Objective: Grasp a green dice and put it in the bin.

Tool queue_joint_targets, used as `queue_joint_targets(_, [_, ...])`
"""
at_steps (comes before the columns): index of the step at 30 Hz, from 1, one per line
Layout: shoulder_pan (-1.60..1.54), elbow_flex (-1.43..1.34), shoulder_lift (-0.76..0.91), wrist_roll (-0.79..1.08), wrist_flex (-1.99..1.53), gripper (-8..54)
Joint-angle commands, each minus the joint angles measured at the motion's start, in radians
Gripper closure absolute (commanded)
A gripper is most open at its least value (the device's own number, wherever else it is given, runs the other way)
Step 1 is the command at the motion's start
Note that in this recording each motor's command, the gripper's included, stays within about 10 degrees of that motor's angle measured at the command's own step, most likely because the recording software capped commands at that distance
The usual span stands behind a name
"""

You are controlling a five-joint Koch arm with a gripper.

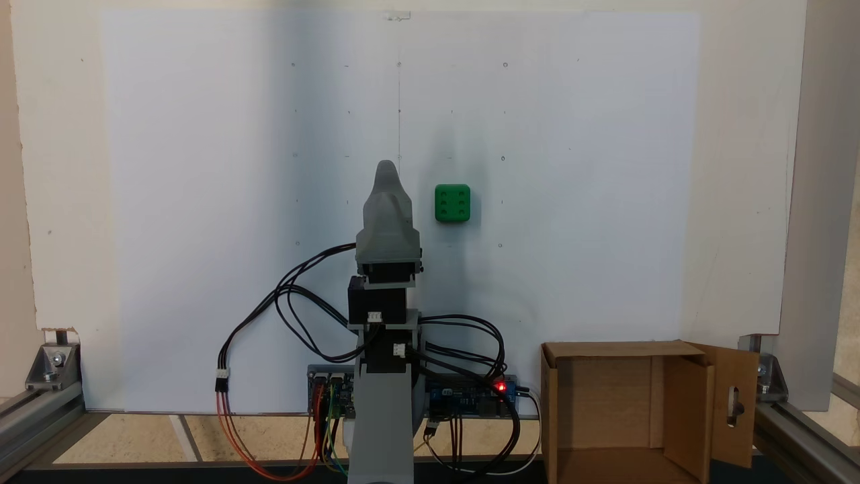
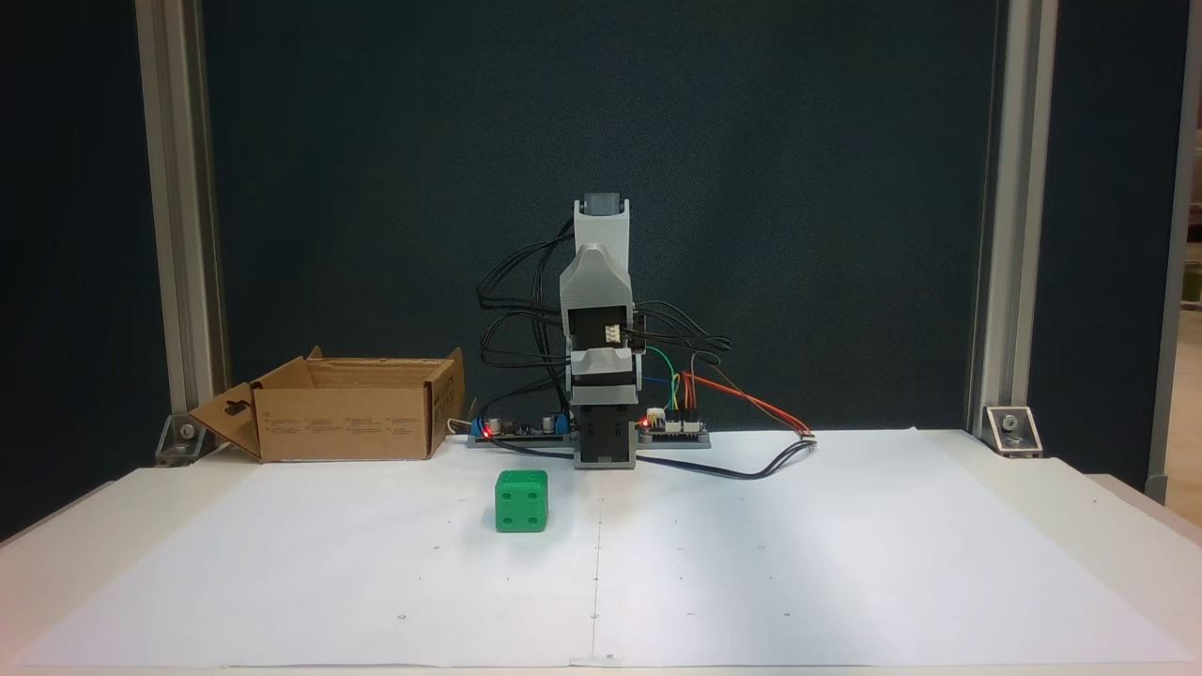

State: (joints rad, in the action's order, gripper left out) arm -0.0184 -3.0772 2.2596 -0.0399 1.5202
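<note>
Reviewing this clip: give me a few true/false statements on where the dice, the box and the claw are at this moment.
1. The green dice lies on the white paper, apart from the claw. True.
2. The dice is already inside the cardboard box. False: the box holds no dice; the dice sits on the paper.
3. The claw grips the dice. False: it holds nothing, and the arm reaches forward over the paper.
4. The box stands open beside the arm's base, one flap with a slot cutout. True.

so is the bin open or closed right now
Open. The bin has its flaps folded outward, and its bare cardboard interior is visible from above; it looks empty. The green dice sits on the paper outside it.
</note>
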Motion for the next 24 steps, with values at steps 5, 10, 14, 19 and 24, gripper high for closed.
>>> queue_joint_targets(5, [0.133, -0.049, 0.106, 0.012, -0.08, 1.0])
queue_joint_targets(10, [0.133, -0.049, 0.106, 0.012, -0.08, 1.0])
queue_joint_targets(14, [0.132, -0.049, 0.106, 0.014, -0.08, 1.0])
queue_joint_targets(19, [0.133, -0.049, 0.106, 0.015, -0.08, 1.0])
queue_joint_targets(24, [0.138, -0.049, 0.106, 0.015, -0.072, 1.0])
